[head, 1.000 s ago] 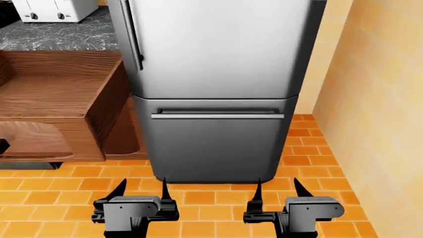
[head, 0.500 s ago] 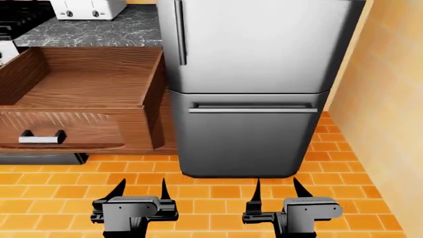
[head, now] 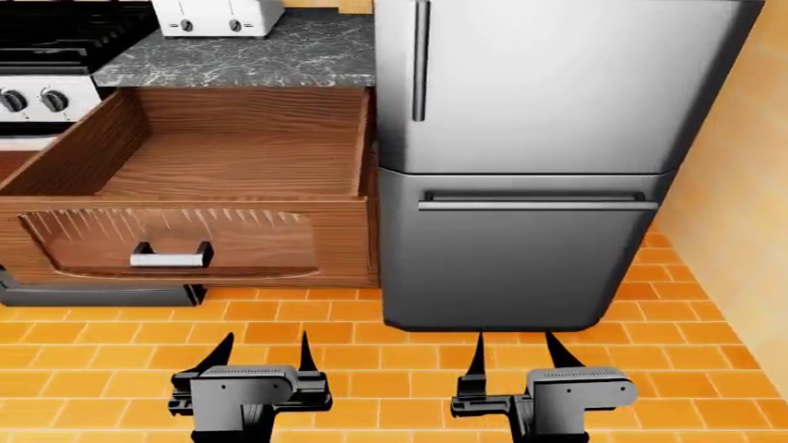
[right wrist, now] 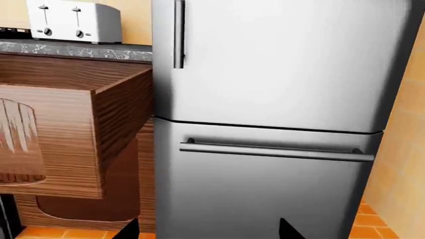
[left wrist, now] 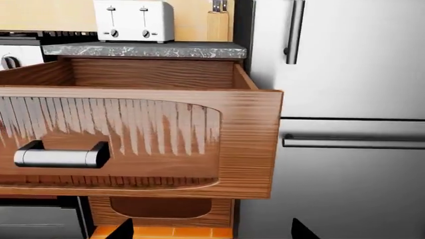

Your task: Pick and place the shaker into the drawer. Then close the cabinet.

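The drawer (head: 234,166) stands pulled out at the left of the head view, a wide reddish-brown wooden box with a bare floor and a metal handle (head: 173,258) on its front. In the left wrist view the drawer (left wrist: 133,134) front fills the left two thirds of the frame. The right wrist view shows the drawer (right wrist: 119,114) from its side. The shaker is out of view. My left gripper (head: 266,343) (left wrist: 212,231) hangs open low over the orange floor tiles, in front of the drawer's right end. My right gripper (head: 515,343) (right wrist: 207,230) is open too, facing the fridge.
A steel fridge (head: 530,138) stands right of the drawer. Behind the drawer runs a grey stone countertop (head: 246,55) with a white toaster (head: 216,14) and a knife block (left wrist: 218,20). A stove (head: 50,55) is at the far left, a tiled wall (head: 751,185) at the right.
The head view has swung left: the drawer and fridge have slid right in the frame and the stove has come into sight. Both grippers keep their pose and stay open.
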Robot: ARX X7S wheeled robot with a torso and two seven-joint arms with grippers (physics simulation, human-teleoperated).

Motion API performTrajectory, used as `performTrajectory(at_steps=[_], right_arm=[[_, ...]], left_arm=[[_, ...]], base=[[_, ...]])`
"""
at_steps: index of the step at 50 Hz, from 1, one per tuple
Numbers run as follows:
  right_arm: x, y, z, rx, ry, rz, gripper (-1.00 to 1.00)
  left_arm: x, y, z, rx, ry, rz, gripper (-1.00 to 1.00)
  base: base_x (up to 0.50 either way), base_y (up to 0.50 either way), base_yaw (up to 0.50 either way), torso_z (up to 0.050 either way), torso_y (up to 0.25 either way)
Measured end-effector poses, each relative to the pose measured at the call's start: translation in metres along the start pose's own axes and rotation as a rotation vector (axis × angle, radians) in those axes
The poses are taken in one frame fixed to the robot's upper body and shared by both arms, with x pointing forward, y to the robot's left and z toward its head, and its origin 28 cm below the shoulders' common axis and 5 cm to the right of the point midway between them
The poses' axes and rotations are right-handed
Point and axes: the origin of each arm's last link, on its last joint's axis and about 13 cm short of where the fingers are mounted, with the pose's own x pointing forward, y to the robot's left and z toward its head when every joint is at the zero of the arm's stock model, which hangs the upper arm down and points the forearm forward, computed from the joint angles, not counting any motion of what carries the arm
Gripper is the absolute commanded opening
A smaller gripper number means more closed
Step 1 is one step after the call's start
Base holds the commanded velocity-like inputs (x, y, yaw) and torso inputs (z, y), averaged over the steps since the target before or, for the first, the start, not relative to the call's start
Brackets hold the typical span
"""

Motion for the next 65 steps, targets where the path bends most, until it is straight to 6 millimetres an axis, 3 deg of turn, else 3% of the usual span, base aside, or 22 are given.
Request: performTrajectory(at_steps=[65], right_arm=[[0.0002,0.0005,-0.0002,-0.005,0.001,0.004,1.0]], left_arm=[[-0.0001,-0.0001,0.0002,-0.001,0.0,-0.002,1.0]], base=[[0.0,0.5,0.0,0.0,0.0]])
